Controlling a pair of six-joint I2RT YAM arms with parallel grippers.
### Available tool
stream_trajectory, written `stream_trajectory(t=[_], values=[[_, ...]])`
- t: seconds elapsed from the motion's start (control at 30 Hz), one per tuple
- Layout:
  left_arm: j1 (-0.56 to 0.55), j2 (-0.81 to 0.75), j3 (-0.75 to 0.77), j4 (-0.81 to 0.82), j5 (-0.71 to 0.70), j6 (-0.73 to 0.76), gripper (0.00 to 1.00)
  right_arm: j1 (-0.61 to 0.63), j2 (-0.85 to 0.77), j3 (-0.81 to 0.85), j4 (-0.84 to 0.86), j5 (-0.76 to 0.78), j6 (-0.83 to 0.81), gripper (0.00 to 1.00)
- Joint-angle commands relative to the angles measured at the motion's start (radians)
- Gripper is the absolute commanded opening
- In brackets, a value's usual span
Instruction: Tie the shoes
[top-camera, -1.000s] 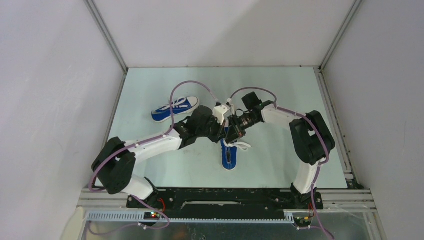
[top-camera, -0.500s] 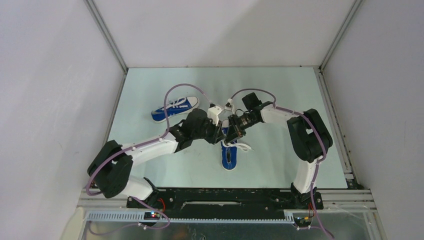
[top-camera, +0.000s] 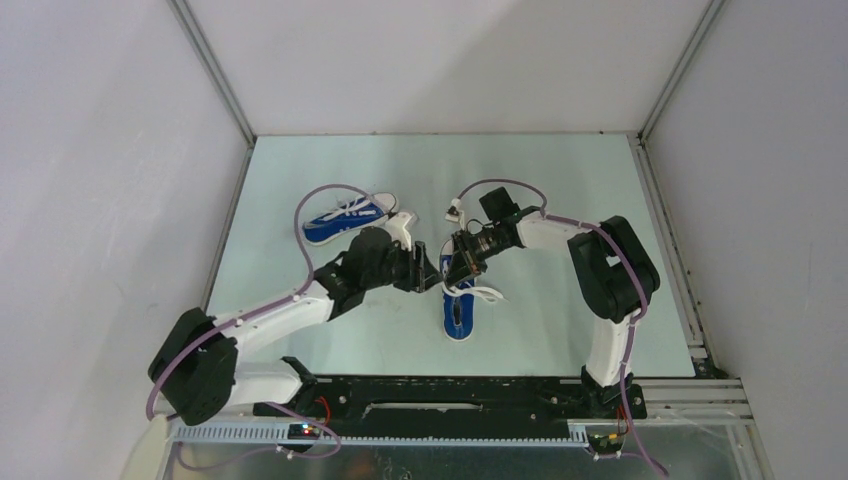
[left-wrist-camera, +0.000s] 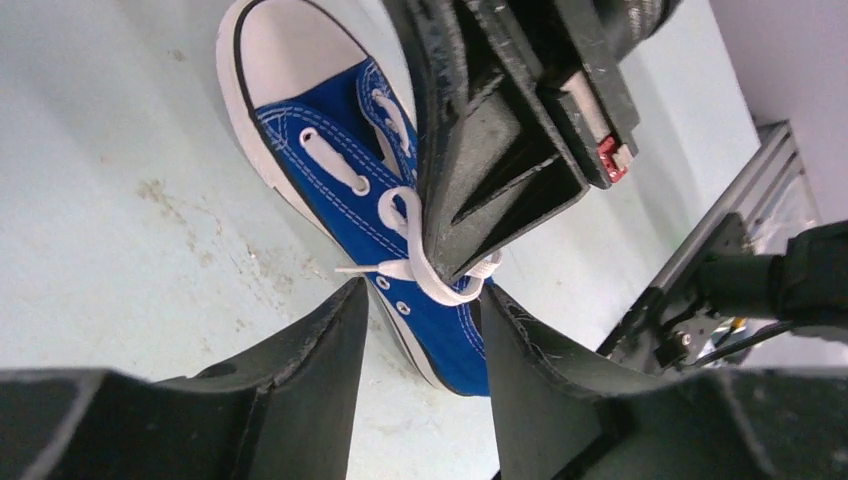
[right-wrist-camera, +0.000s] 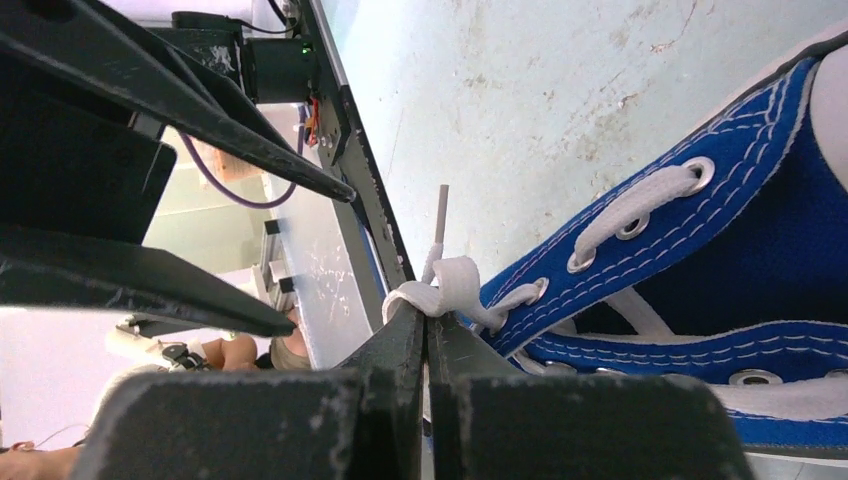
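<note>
Snugly on lace (right-wrist-camera: 455, 283): right end effector (right-wrist-camera: 427, 325)

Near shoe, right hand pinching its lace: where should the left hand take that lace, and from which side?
Probably the lace's short strand sticking out beside the right hand's pinch: it stands clear of the near shoe's canvas. Come from the left arm's side, where the open left hand faces it.

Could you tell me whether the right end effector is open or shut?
Shut: the right end effector pinches the lace of the near shoe.
</note>
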Motion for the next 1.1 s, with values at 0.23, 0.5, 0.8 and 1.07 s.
stream_trajectory(t=[0.23, 0.5, 0.8, 1.07], values=[[0.026, -0.026, -0.169, 0.240, -0.068, -0.768, 0.62, 0.006, 0.006, 0.012, 0.040, 0.010, 0.003, 0.00], [0.018, -0.010, -0.285, 0.404, -0.207, -1.068, 0.61, 0.007, 0.010, 0.011, 0.044, 0.002, 0.000, 0.00], [0.018, 0.082, -0.299, 0.520, -0.233, -1.184, 0.59, 0.008, 0.008, 0.012, 0.038, -0.003, -0.011, 0.00], [-0.026, 0.211, -0.253, 0.593, -0.237, -1.225, 0.47, 0.009, 0.011, 0.011, 0.044, -0.005, -0.008, 0.00]])
